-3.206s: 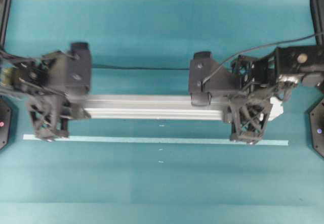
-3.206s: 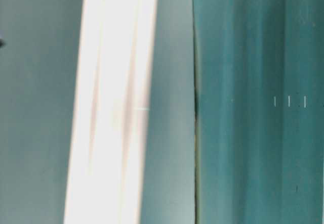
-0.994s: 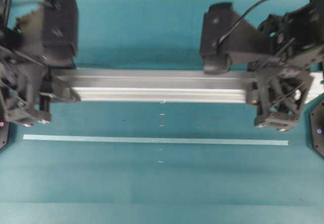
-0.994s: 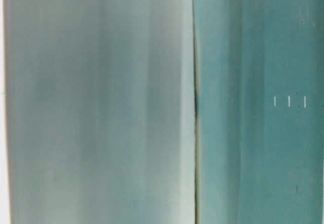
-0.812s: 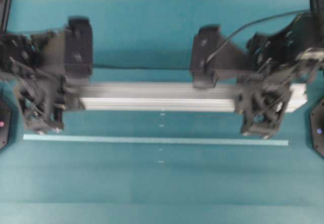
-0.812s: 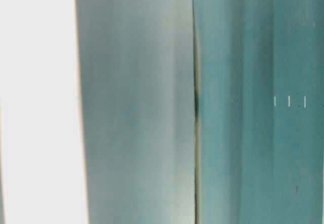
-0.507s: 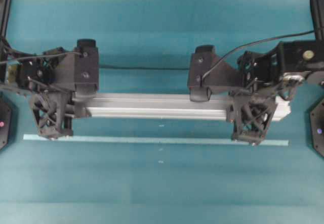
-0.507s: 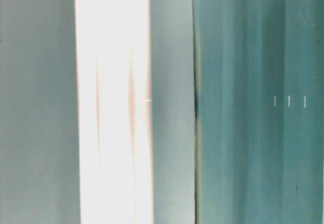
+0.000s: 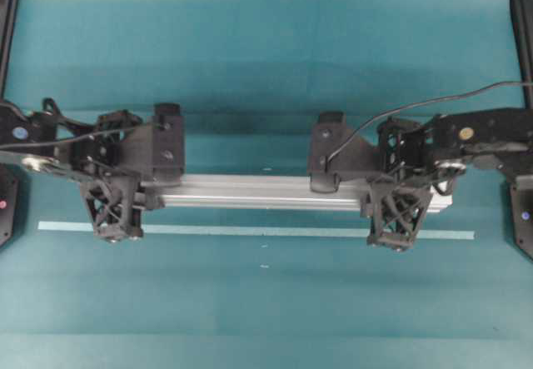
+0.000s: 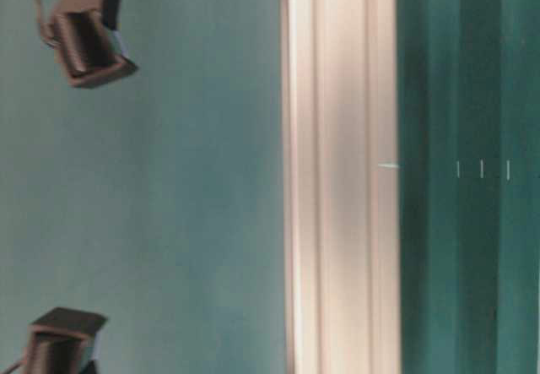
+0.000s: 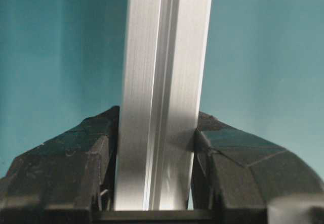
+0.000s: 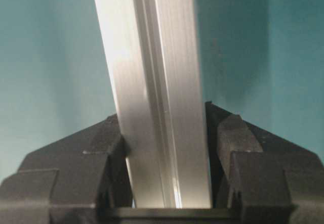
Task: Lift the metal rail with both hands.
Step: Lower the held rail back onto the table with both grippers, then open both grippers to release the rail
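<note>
The metal rail [image 9: 250, 191] is a long silver grooved bar held level above the middle of the teal table. My left gripper [image 9: 125, 198] grips it near its left end, and my right gripper [image 9: 398, 201] grips it near its right end. In the left wrist view the rail [image 11: 162, 57] runs up between the black fingers of the left gripper [image 11: 157, 148], which close against its sides. In the right wrist view the rail [image 12: 147, 57] sits the same way in the right gripper [image 12: 164, 148]. In the table-level view the rail [image 10: 342, 180] is still held above the table surface.
A thin pale tape strip [image 9: 250, 231] lies on the table just in front of the rail, parallel to it. Black arm bases stand at the far left edge [image 9: 4, 202] and far right edge [image 9: 523, 215]. A cable [image 9: 433, 102] arcs from the right arm.
Both grippers and the rail have come down from a high raised position. The rail looks smaller and sits nearer the tape strip, and both arms have drawn inward.
</note>
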Action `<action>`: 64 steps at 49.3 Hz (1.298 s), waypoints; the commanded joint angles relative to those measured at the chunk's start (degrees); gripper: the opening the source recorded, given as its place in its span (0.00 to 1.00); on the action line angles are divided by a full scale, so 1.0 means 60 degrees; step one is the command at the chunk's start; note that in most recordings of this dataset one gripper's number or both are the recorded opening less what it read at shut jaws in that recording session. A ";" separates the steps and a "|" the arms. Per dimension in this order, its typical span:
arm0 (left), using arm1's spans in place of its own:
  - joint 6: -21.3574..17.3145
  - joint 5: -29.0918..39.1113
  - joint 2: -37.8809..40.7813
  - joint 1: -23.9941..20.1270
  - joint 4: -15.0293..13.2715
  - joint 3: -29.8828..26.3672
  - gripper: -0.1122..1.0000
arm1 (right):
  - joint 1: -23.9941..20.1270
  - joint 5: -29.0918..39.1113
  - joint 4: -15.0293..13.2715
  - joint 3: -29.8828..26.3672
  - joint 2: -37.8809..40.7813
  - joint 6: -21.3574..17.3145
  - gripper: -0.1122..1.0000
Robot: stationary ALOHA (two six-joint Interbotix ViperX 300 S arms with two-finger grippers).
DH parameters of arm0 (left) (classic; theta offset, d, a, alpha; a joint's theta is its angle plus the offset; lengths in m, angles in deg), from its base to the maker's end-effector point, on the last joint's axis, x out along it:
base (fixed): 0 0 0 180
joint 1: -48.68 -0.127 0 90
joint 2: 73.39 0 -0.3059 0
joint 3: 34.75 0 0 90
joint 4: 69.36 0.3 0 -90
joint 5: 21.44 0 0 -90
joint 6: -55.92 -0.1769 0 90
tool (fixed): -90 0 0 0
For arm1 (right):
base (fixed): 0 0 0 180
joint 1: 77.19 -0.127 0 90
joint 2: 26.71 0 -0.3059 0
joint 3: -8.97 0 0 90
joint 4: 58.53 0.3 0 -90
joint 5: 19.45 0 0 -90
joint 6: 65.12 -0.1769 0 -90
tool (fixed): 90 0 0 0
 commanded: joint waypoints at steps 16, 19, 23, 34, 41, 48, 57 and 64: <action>0.0776 -0.0835 0.0615 0.0132 -0.0029 0.0322 0.37 | -0.0161 -0.1436 0.0044 0.0527 0.0703 -0.0029 0.44; 0.0894 -0.0952 0.0688 0.0205 -0.0029 0.0366 0.37 | -0.0176 -0.1597 0.0044 0.0630 0.0732 -0.0029 0.44; 0.0981 -0.1025 0.0806 0.0278 -0.0029 0.0410 0.37 | -0.0176 -0.1772 0.0044 0.0776 0.0776 -0.0029 0.44; 0.0996 -0.1099 0.1011 0.0293 -0.0029 0.0498 0.37 | -0.0249 -0.2139 0.0059 0.1011 0.0938 -0.0029 0.44; 0.0996 -0.1304 0.1099 0.0293 -0.0029 0.0645 0.37 | -0.0264 -0.2358 0.0044 0.1055 0.1025 -0.0044 0.44; 0.0996 -0.1436 0.1245 0.0293 -0.0029 0.0762 0.37 | -0.0249 -0.2461 0.0044 0.1055 0.1201 -0.0029 0.44; 0.0996 -0.1567 0.1406 0.0308 -0.0029 0.0791 0.37 | -0.0249 -0.2637 0.0044 0.1069 0.1377 -0.0029 0.44; 0.0996 -0.1729 0.1509 0.0293 -0.0029 0.0806 0.37 | -0.0249 -0.2783 0.0044 0.1113 0.1494 -0.0029 0.44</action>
